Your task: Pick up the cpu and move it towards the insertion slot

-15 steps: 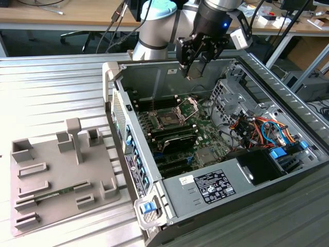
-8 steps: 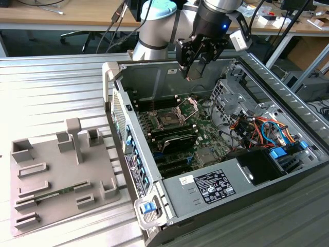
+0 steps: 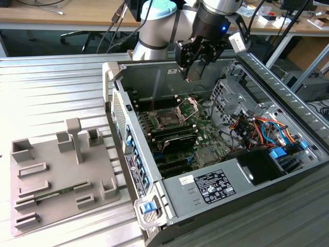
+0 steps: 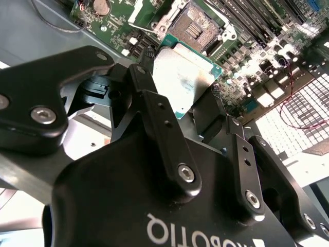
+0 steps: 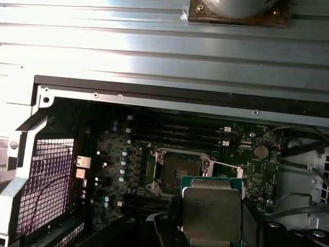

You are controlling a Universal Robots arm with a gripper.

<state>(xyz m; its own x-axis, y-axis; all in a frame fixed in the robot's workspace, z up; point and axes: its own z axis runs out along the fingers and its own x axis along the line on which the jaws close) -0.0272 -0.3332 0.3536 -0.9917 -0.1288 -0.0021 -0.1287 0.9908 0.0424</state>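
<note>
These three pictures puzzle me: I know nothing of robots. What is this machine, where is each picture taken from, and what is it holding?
The machine is a single robot arm ending in a black gripper, a two-fingered claw. The exterior view comes from a camera standing off the arm. It shows the gripper above an opened computer case lying on a ribbed metal table, with a grey tray of moulded holders beside it, on the exterior view's left.

The two wrist views come from cameras riding on the arm. In both, the fingers clamp the cpu, a flat square chip with a silver top. It hangs above the green circuit board, close to the insertion slot, the square socket whose metal plate stands open. The chip is not seated in it yet.
</note>
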